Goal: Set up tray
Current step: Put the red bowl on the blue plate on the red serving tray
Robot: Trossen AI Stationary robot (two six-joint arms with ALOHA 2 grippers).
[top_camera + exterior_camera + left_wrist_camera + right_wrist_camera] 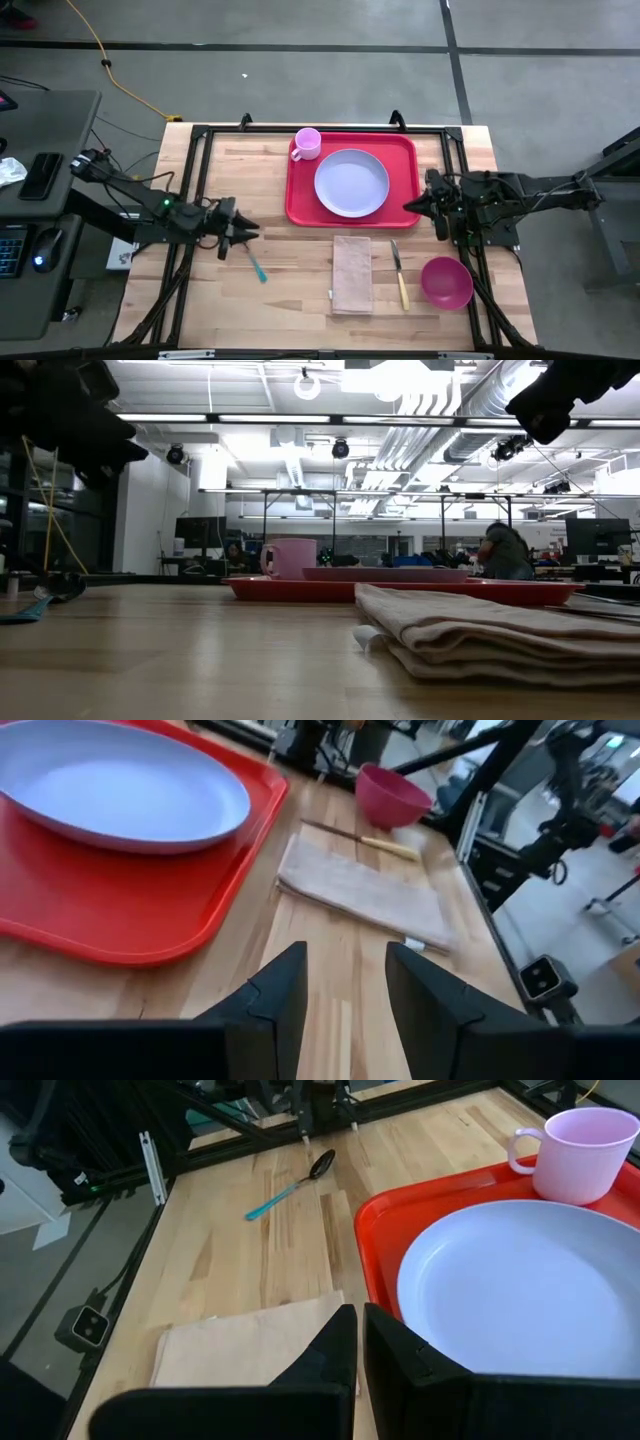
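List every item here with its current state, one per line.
tray: flat on table, carrying plate and mug
plate: on tray, empty
mug: upright, tray corner
napkin: folded, off tray
knife: on table
bowl: upright, on table
spoon: on table
left gripper: open, empty
right gripper: shut, empty

Pale blue plate (351, 183) with pink mug (307, 143) at its far left, folded tan napkin (352, 274) near centre, yellow-handled knife (399, 275) right of it, magenta bowl (446, 282) further right, teal-handled spoon (255, 263) left, wooden table (290, 290)
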